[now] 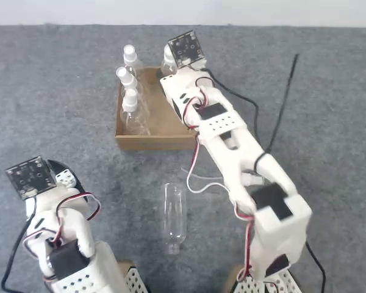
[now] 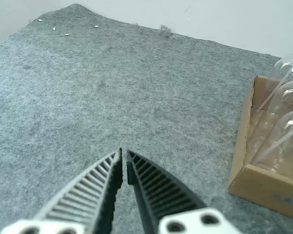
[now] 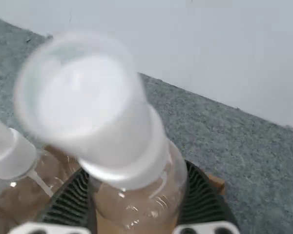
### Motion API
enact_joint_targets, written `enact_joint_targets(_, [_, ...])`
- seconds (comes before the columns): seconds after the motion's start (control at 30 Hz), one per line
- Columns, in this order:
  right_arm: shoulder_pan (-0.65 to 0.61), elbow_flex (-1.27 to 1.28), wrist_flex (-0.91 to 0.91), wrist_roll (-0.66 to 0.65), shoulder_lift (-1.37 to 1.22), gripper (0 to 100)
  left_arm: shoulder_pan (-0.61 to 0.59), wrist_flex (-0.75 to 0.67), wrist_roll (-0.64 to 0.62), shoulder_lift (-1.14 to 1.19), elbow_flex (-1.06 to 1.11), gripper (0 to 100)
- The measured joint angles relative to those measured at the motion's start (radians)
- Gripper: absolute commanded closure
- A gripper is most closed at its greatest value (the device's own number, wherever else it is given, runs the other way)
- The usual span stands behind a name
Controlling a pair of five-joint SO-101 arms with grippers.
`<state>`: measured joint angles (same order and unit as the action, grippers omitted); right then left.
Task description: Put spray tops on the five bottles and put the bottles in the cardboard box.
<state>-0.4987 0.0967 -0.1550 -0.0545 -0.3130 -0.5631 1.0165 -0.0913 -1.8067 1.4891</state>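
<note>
- Table felt (image 1: 61,91), grey, covers the high view from edge to edge below a pale wall.
- Right arm (image 1: 232,146) runs from the lower right of the high view up to the top centre, ending over the far right corner of the box.
- Left arm (image 1: 73,244) sits folded in the lower left corner, well apart from the box.
- Cardboard box (image 1: 158,143) lies open-topped at upper centre.
- Three capped bottles (image 1: 135,116) stand upright in a row along the box's left wall.
- Uncapped bottle (image 1: 174,213) lies on its side on the felt at lower centre, below the box, bare neck toward the bottom edge.
- Held bottle (image 3: 136,200), with a white spray top (image 3: 83,97) on it, is upright at the box's far right corner.
- Right gripper (image 3: 139,187) clamps that bottle, one ribbed finger on each side of its body.
- Left gripper (image 2: 124,153) hangs above bare felt, its jaws all but touching at the tips and holding nothing.
</note>
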Motion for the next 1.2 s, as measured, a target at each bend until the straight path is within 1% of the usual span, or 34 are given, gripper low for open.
enact_joint_targets(0.1, [-0.003, -0.066, 0.002, 0.003, -0.092, 99.3, -0.006, 0.0, 0.003, 0.0, 0.0, 99])
enact_joint_targets(0.2, [0.005, -0.118, 0.002, 0.003, -0.163, 99.2, -0.04, 0.0, 0.002, 0.0, 0.0, 99])
enact_joint_targets(0.37, [0.002, -0.178, 0.002, 0.003, -0.253, 99.2, -0.04, 0.0, 0.006, 0.0, 0.0, 99])
enact_joint_targets(0.73, [0.038, -0.265, 0.002, 0.014, -0.356, 99.1, -0.041, 0.0, 0.006, 0.0, 0.0, 99])
enact_joint_targets(0.93, [0.04, -0.284, 0.002, 0.017, -0.37, 99.1, -0.041, 0.0, 0.006, 0.0, 0.0, 99])
enact_joint_targets(1.0, [0.04, -0.284, 0.002, 0.017, -0.37, 95.7, -0.041, 0.0, 0.006, 0.0, 0.0, 99])
enact_joint_targets(1.13, [0.041, -0.284, 0.002, 0.018, -0.371, 83.7, -0.041, 0.0, 0.006, 0.0, 0.0, 99])
enact_joint_targets(1.2, [0.041, -0.284, 0.0, 0.018, -0.371, 80.9, -0.041, 0.0, 0.006, 0.0, 0.0, 99])
